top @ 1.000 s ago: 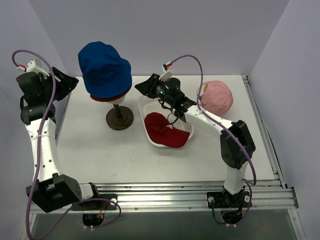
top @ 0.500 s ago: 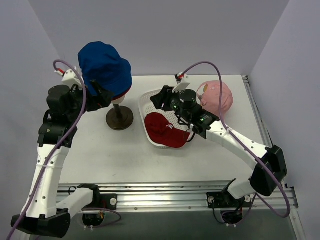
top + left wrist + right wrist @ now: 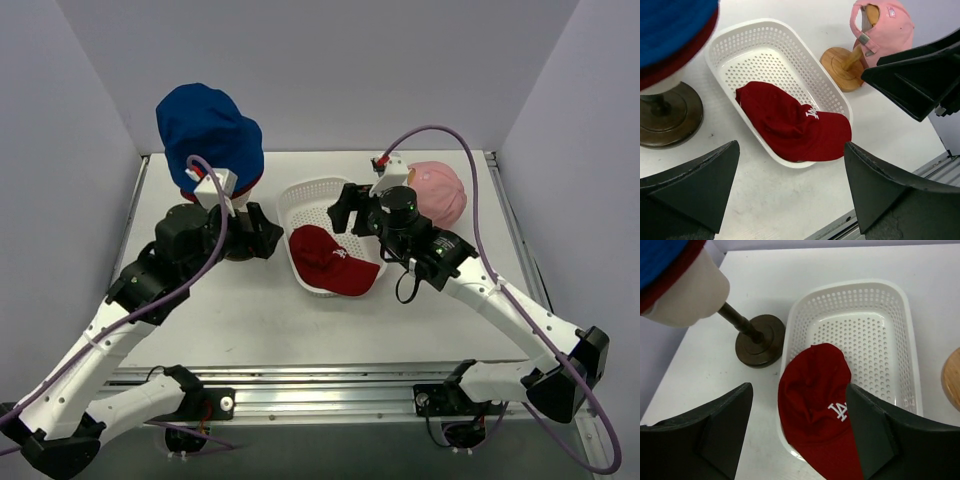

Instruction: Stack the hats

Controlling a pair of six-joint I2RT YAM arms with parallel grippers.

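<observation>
A blue bucket hat [image 3: 208, 130] sits over a dark red bucket hat [image 3: 682, 56] on the cream mannequin head [image 3: 690, 295] at the back left. The red peaked cap [image 3: 325, 258] lies in the near end of the white basket [image 3: 300, 200], its peak over the rim. A pink peaked cap [image 3: 440, 192] rests on a wooden stand [image 3: 840, 62] at the back right. My left gripper [image 3: 263, 228] hovers left of the basket, open and empty. From the right, my right gripper [image 3: 342, 210] hangs open above the basket. The red peaked cap [image 3: 815, 390] shows between its fingers, apart from them.
The mannequin's dark round base [image 3: 240, 240] stands just left of the basket, far below my left gripper. Grey walls close in the left, back and right sides. A metal rail [image 3: 380, 380] runs along the near table edge.
The left arm has swung inward, the right gripper has moved right and nearer, and they now face each other across the basket. The left came from the far left wall. Both grippers have opened wider.
</observation>
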